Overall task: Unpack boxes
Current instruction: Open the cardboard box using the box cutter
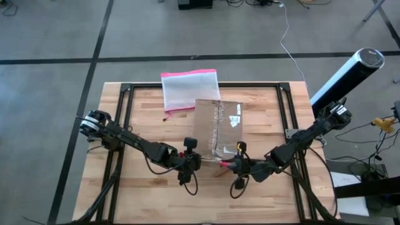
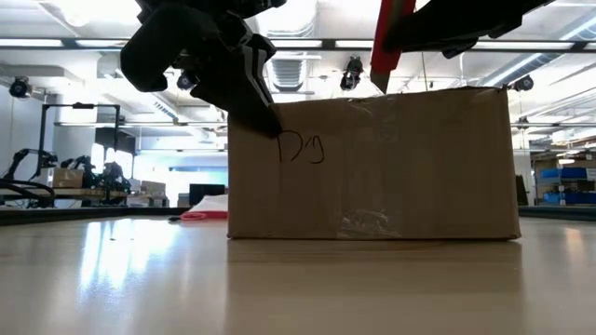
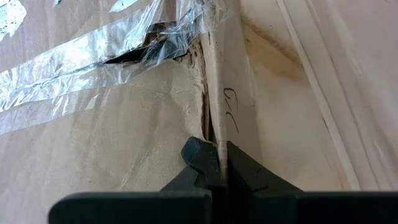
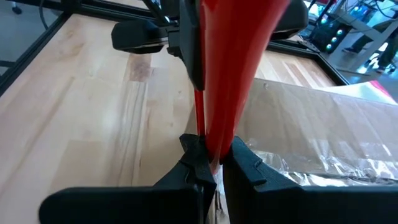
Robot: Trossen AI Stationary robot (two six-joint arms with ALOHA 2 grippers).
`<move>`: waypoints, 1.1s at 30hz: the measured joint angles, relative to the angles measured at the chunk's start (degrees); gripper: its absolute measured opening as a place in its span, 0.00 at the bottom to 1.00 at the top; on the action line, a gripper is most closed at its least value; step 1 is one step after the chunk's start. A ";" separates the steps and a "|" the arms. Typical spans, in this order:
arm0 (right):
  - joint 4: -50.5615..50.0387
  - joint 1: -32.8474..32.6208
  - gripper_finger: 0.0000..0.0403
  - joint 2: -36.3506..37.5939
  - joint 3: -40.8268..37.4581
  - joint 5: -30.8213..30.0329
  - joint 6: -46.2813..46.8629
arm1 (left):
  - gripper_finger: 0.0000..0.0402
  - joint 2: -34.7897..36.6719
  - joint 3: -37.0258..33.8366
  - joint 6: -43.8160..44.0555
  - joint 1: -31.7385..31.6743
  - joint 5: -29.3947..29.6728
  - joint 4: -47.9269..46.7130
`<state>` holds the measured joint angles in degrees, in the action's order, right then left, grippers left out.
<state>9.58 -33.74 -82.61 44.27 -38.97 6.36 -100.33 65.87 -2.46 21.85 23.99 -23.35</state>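
**Box tape partly torn, flaps not yet open**

The left claw (image 3: 221, 165) is pressed together on a thin cardboard edge at the near corner of the cardboard box (image 1: 217, 130); in its wrist view the two dark fingers (image 3: 200, 155) pinch this edge, which carries some handwritten marks. In the low view the same claw (image 2: 265, 113) touches the upper corner of the box, just above the black writing on the side wall. The right claw (image 4: 211, 163) is pinching a red tool (image 4: 233, 68), a long flat red piece that rises from between its fingers. From above, this claw (image 1: 230, 165) is at the near edge of the box, just beside the left one, and the red tool (image 1: 222, 162) points toward the box.

The box lies in the middle of the tabletop (image 1: 125, 194), directly in front of both claws and touching the left one. Its top is closed. The clear tape (image 3: 74, 68) along the seam is wrinkled and torn at one place, where a dark gap shows under it, but most of the tape holds to the cardboard. Beyond the box, a pink-edged translucent pouch (image 1: 190, 89) lies near the far side of the tabletop.

I judge the task to be at an early stage: the seam is opened only a little, the flaps must be freed and lifted, and nothing from inside the box is visible.
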 joint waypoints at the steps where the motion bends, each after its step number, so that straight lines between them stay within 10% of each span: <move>1: -0.02 0.00 0.02 0.00 0.00 -0.04 -0.02 | 0.00 0.00 0.00 0.00 0.00 0.00 0.00; 33: -9.18 -0.85 0.02 0.49 0.19 0.88 7.28 | 0.00 -0.02 0.09 0.07 -0.02 -0.02 0.13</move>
<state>0.41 -34.59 -82.12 44.46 -38.09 13.64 -100.36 65.95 -2.39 21.82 23.97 -23.22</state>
